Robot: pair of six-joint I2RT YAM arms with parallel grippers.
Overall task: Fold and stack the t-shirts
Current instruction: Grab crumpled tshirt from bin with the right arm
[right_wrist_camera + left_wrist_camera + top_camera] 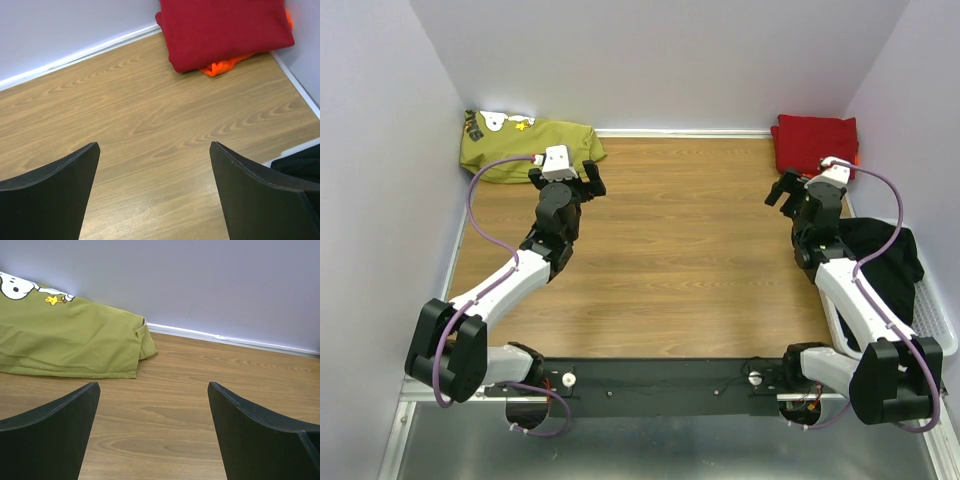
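Left hand [152, 386] and right hand [153, 146] spread wide, empty, over the wooden counter [680, 230].
Beyond left hand: folded olive-green printed t-shirt [535, 148], 11 o'clock. Beyond right hand: folded dark red t-shirt [225, 30] on orange cloth [225, 65], 1 o'clock; black t-shirt [890, 255], 4 o'clock.

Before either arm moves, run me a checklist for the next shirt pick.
1. Left gripper open and empty: ok.
2. Right gripper open and empty: ok.
3. Bare wood on the table between the arms for folding: ok.
4. Dark red shirt folded, lying on an orange shirt in the far right corner: ok.
5. Black shirt folded: not ok, it lies crumpled over the basket beside the right arm.
6. Olive shirt on the stack: not ok, it sits apart in the far left corner; how neatly it is folded, cannot tell.
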